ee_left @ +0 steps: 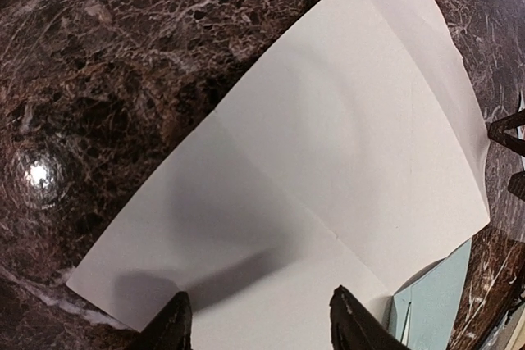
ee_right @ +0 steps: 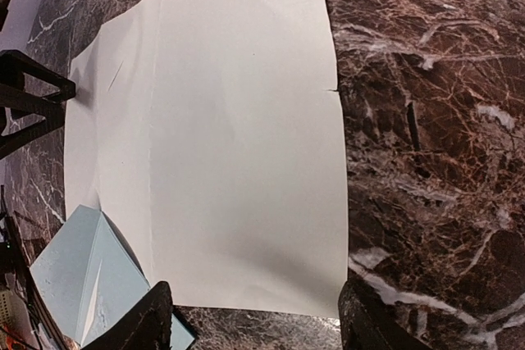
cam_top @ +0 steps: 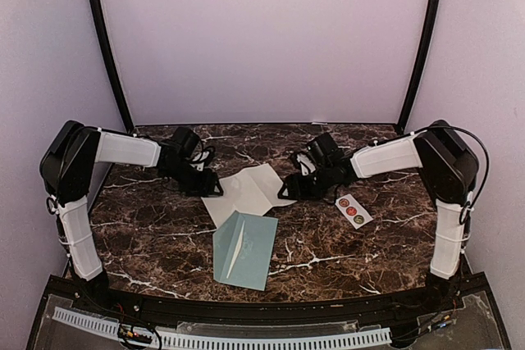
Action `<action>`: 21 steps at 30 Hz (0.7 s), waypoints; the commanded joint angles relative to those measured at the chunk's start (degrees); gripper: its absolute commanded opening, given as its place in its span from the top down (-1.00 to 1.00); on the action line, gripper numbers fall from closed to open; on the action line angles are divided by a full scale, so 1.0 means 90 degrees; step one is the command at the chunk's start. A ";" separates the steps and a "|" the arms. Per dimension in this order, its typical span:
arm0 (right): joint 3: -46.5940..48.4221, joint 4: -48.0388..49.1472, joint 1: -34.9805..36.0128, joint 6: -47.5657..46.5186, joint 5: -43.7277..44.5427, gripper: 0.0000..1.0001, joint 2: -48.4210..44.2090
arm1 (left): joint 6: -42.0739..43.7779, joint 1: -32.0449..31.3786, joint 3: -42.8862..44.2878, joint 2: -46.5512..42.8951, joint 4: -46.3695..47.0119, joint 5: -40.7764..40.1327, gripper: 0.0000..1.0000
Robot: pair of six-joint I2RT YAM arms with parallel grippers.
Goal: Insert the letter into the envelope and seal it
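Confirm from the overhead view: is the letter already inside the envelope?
No, the white letter lies spread open on the table, outside the envelope.

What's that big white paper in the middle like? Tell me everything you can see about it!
The letter is a plain white sheet with nothing written on the side that shows. It looks like thin paper, opened out but slightly wavy, with fold creases across it. It lies on the dark marble table between the left gripper and the right gripper, both open at opposite edges. Its near edge meets the blue-grey envelope; which overlaps is unclear.
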 commanded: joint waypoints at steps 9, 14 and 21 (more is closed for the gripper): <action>0.0198 0.0272 0.0064 0.0063 -0.0684 -0.27 0.0399 | -0.0078 0.0001 -0.0052 0.0270 -0.0100 0.0258 -0.08; 0.0300 0.0386 0.0265 0.0076 -0.0783 -0.33 0.0424 | -0.0114 0.0002 -0.0068 0.0318 -0.0060 0.0351 -0.07; 0.0374 0.0546 0.0518 0.0012 -0.0602 -0.45 0.0297 | -0.0166 0.0001 -0.0094 0.0371 -0.0018 0.0467 -0.06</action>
